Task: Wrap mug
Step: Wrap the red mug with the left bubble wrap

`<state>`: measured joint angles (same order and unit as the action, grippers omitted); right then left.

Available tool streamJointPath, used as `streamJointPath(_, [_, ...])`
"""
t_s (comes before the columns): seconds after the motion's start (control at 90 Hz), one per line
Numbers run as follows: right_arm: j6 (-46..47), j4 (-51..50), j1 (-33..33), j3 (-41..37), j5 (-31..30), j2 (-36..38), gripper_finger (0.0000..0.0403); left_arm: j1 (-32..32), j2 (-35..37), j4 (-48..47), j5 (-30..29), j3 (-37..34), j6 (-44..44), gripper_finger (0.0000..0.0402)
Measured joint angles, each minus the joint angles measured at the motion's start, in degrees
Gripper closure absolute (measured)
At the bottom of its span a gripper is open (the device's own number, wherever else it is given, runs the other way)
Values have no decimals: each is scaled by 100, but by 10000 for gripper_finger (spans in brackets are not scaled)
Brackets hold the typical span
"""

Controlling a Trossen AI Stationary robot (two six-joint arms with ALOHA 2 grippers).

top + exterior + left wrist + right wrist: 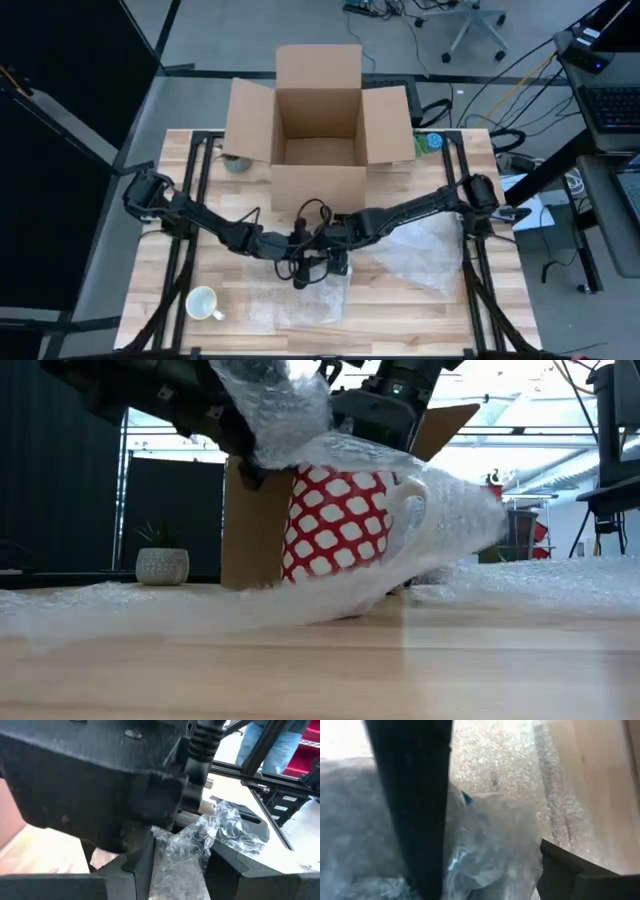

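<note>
Bubble wrap (300,420) is draped over a red-and-white patterned mug (340,525) standing mid-worktop (420,310) before a cardboard box (318,120). The film is pinched by the left gripper (300,268); the right gripper (335,262) is open around it. The mug is judged rigid, breakable; the wrap is light, slippery, best gathered at its edges.

Grey floor with an office chair (478,27) and cables; black curtain (60,60) alongside.
</note>
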<state>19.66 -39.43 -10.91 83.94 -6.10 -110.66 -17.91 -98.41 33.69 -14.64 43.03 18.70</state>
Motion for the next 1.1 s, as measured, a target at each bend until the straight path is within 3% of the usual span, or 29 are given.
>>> streamJointPath(0.667, [-20, -397, -7, 87, 220, 500, 227, -11, -15, -204, -22, -39, -7, 272])
streamJointPath(1.011, [-15, -369, -8, 64, 162, 1143, 227, -11, -13, -229, -34, -33, 32, 272])
streamJointPath(1.1, [32, -790, -14, 70, 83, 1233, 227, -8, -13, -221, -36, -33, 50, 272])
